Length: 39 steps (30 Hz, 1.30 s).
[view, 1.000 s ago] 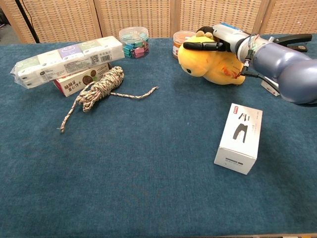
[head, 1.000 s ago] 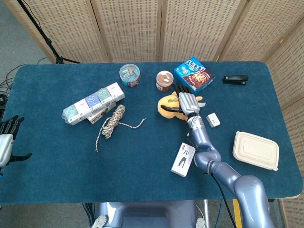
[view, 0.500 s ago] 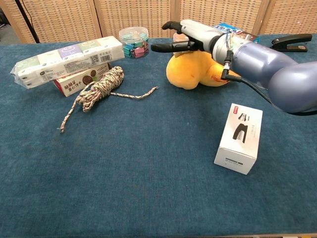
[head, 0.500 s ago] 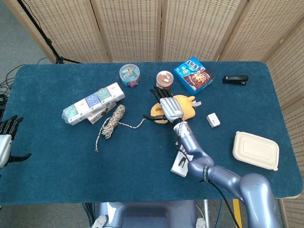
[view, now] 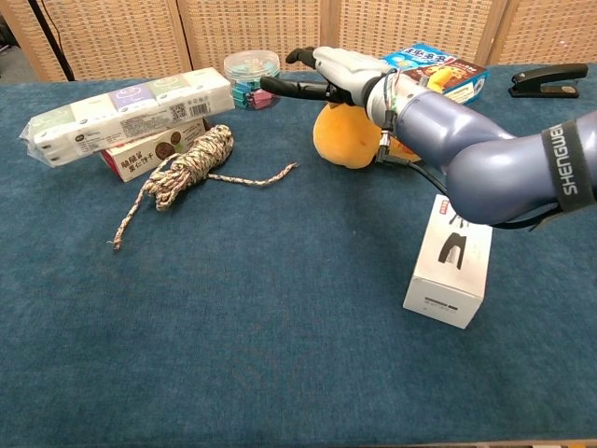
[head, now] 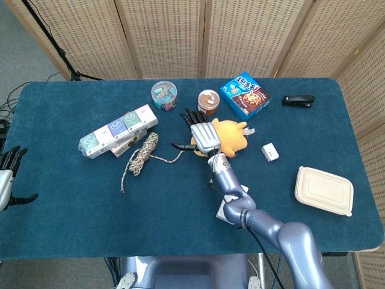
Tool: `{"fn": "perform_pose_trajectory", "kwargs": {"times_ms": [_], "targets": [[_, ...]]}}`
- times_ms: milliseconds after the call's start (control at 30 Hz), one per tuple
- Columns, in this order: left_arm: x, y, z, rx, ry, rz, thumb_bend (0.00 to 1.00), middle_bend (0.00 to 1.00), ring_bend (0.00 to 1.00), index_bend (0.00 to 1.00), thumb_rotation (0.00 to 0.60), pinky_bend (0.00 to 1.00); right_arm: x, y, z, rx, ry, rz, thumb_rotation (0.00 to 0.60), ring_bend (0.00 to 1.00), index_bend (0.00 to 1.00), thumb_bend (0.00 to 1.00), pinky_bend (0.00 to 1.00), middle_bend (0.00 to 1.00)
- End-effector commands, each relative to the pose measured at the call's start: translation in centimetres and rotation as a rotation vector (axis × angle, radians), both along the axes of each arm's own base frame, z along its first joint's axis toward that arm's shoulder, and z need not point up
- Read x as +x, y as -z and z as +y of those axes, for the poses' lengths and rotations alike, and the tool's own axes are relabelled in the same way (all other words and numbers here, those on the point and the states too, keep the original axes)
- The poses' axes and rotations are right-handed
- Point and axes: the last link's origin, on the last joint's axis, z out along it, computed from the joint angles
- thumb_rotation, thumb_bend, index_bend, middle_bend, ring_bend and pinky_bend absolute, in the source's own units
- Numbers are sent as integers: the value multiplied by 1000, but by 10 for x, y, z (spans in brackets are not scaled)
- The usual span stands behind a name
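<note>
Head view: right hand, fingers spread, over plush toy, rope near

You had the plush toy at frame centre, the right hand over its left edge. The rope lay left of it, the cup above, the white box lower right.

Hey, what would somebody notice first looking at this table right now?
Probably the right hand, fingers spread, above the yellow plush toy near the table's middle. Left of it lie a coiled rope and a long pack of tissues; a white box sits by the right forearm.
</note>
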Motion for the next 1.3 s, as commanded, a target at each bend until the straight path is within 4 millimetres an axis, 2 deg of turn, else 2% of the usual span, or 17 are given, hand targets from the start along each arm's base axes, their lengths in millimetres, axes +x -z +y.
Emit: {"fn": "perform_pose_trajectory", "kwargs": {"times_ms": [33,133,333,500,1167,1300], "targets": [[0,1,1,-2,-1,2,0,0,0,0,600,0,-5,4,-1,-5,19,18,0,0,0,0,0,0],[1,3,2,-9,-2,7,0,0,0,0,600,0,-10,8,0,-17,16,46,0,0,0,0,0,0],[1,6,4,-13,-10,15,0,0,0,0,600,0,-5,14,1,-28,-29,112,0,0,0,0,0,0],[1,7,5,-16,-14,20,0,0,0,0,600,0,-20,11,-5,-17,30,113,0,0,0,0,0,0],[4,15,5,-33,-8,46,0,0,0,0,600,0,-103,-47,-26,-60,287,-58,0,0,0,0,0,0],[5,15,5,-31,-7,46,0,0,0,0,600,0,-113,-59,-30,-83,322,-76,0,0,0,0,0,0]]}}
